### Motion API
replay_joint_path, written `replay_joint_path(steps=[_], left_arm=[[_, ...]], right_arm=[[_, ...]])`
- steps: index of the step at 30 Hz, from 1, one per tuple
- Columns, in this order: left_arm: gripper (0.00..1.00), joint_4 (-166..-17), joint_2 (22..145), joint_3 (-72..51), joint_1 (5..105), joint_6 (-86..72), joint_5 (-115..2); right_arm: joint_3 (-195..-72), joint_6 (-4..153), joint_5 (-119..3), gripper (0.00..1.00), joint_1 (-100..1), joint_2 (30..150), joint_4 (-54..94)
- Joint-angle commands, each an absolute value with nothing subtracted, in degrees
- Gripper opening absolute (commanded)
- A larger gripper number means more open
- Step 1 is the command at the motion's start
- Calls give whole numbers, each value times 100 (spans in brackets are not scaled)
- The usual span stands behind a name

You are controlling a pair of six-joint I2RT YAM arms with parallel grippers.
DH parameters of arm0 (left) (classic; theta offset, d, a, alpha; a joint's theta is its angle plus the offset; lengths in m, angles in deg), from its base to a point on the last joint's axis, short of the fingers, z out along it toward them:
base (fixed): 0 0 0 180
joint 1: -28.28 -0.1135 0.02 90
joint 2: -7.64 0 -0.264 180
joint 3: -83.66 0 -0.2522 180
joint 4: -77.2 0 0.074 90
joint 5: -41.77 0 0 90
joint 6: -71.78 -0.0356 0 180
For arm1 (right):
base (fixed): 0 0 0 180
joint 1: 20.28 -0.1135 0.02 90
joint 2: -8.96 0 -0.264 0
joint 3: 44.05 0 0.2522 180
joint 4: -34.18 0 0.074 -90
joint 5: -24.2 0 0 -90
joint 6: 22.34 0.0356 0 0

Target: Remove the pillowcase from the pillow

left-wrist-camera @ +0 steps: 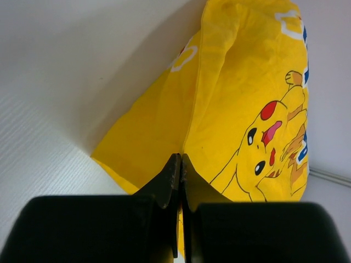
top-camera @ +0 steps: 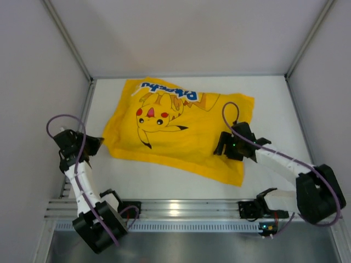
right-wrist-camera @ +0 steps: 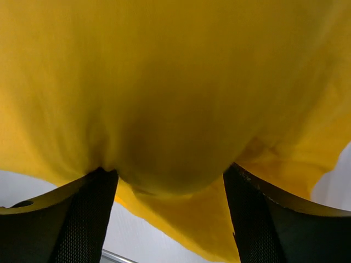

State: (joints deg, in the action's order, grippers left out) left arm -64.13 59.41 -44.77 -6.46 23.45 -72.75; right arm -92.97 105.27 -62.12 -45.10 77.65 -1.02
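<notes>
The yellow pillowcase (top-camera: pixel 181 131) with its cartoon print and blue lettering lies bulging on the white table (top-camera: pixel 274 104). The pillow is hidden inside it. My left gripper (top-camera: pixel 100 144) is at the case's left corner. In the left wrist view the gripper (left-wrist-camera: pixel 181 164) has its jaws closed, with a sliver of yellow pillowcase (left-wrist-camera: pixel 230 109) fabric between them. My right gripper (top-camera: pixel 222 141) rests on the case's right part. In the right wrist view the gripper (right-wrist-camera: pixel 169 172) is wide open, its fingers straddling a bulge of the pillowcase (right-wrist-camera: pixel 175 82).
Pale enclosure walls stand close on the left, right and back. An aluminium rail (top-camera: pixel 175 208) runs along the near edge, by the arm bases. Purple cables loop over both arms.
</notes>
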Motion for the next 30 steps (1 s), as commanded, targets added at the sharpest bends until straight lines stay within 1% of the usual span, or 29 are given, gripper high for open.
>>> replay_joint_path(steps=[1,3,7,8,11,12,13,14,17,20,23,25,30], left_arm=[[0,-6417,5704,-4723,-679,2133,-7548],[0,-6417,5582,-4829,-679,2054,-7644],[0,-6417,5431,-5058,-670,1940,-7732],[0,-6408,5423,-5119,-679,1914,-7750],[0,-6408,5449,-5120,-679,1983,-7899],[0,-6417,5492,-5102,-679,2001,-7960],[0,-6417,5502,-5085,-679,2019,-7978],[0,-6417,5536,-5067,-679,2027,-7970],[0,-6443,5642,-5006,-670,2062,-7978],[0,-6443,5721,-4953,-679,2063,-7996],[0,-6452,5695,-4962,-670,2045,-8005],[0,-6443,5651,-4979,-679,2045,-7987],[0,-6452,5616,-5014,-679,2045,-8040]], right_arm=[[-9840,10379,-5148,73,-4471,8785,1215],[-10438,10247,-5358,73,-4506,9069,1276],[-11527,10001,-5279,73,-4489,9648,1181],[-11938,9896,-5514,73,-4463,9702,1041],[-12276,9764,-6015,74,-4331,9668,409],[-12207,9746,-6227,74,-4322,9398,181],[-12084,9763,-6699,76,-4304,9187,117],[-11683,9824,-6860,77,-4278,8993,99],[-10944,9773,-6923,79,-4094,8491,187],[-10582,9615,-6871,80,-3874,8648,257],[-10257,9413,-6389,81,-3830,8833,572],[-10098,9333,-6291,81,-3838,8859,722],[-9825,9113,-6747,82,-3847,8955,916]])
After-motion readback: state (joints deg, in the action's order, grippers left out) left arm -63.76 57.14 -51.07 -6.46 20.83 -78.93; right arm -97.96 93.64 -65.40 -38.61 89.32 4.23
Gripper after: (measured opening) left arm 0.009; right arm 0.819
